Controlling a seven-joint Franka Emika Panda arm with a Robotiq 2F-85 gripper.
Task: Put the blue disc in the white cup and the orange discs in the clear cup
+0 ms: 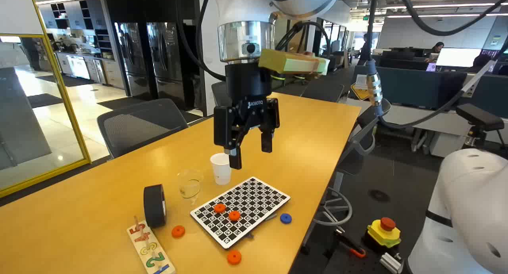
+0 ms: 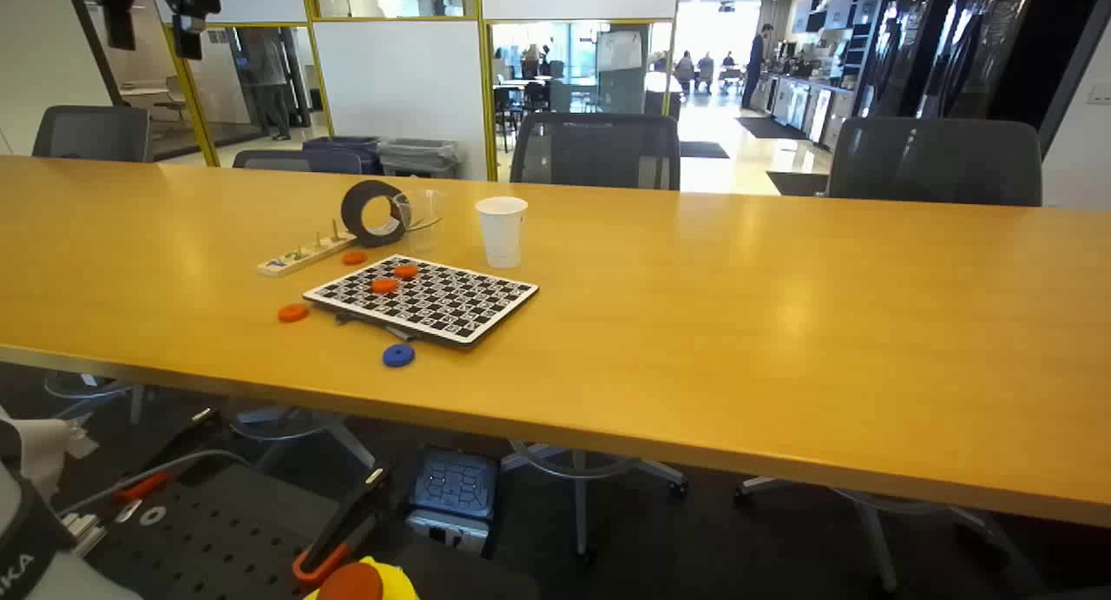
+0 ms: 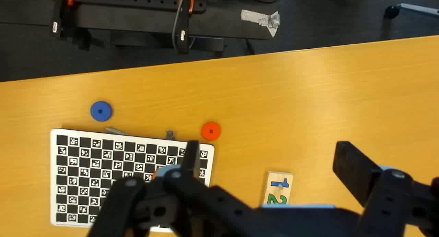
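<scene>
Where the number strip lay farthest left in an exterior view, the tape roll was noted standing on edge just beyond it. Rightward were recorded an orange disc on the table, the clear cup and the white cup, both upright. Two orange discs were borne by the checkered board; another orange disc was found just beside one corner. Above, the gripper was held well clear, jaws spread, nothing grasped. Farthest right on the table, the blue disc was seen between board and edge.

Judged risks: by an off-centre descent, the blue disc could be pushed toward that edge; by too low a sweep, the board or the grey pieces jutting from beneath it could be snagged and its discs shifted. The clear cup could be tipped if its faint rim were misjudged. Least room was left at that edge, most beyond the white cup.
</scene>
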